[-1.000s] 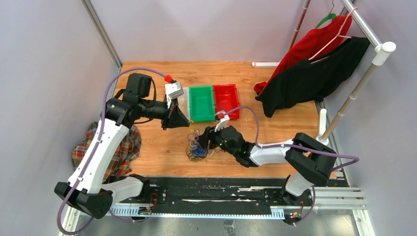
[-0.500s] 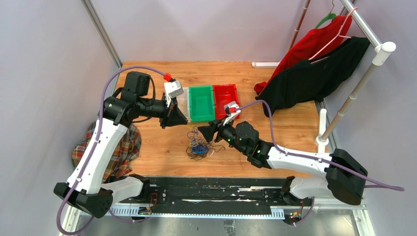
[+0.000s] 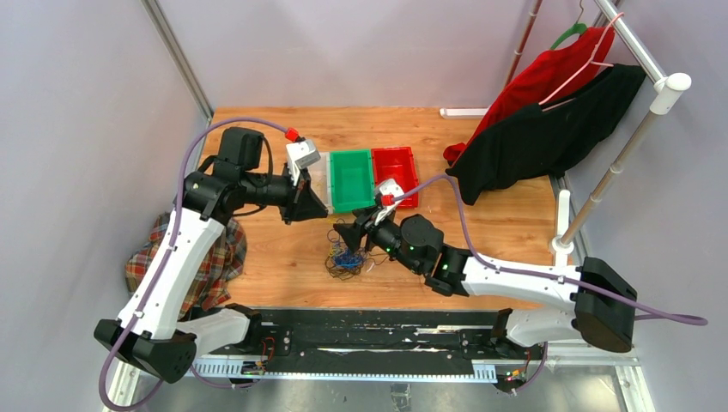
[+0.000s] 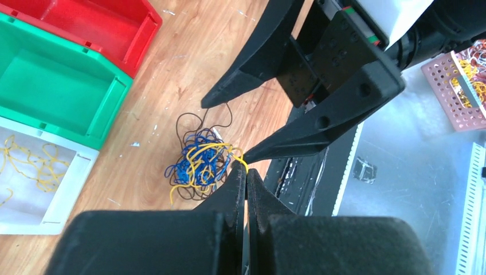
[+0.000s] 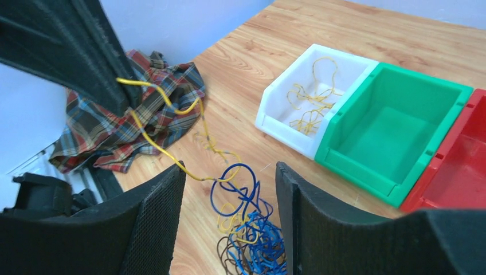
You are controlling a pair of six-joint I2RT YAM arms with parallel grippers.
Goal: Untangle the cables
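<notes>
Above the wood tabletop [image 3: 275,253], left gripper's [image 4: 246,172] clamped on a thin yellow wire [image 5: 150,137]; partly open right gripper [image 5: 229,172] probably needs to pin the tangled blue-black-yellow cables [image 4: 198,166] next.

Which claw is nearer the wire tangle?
Right. The right claw hovers over the tangled bundle of thin blue, yellow and dark wires; the left claw, farther off, pinches one yellow strand.
</notes>
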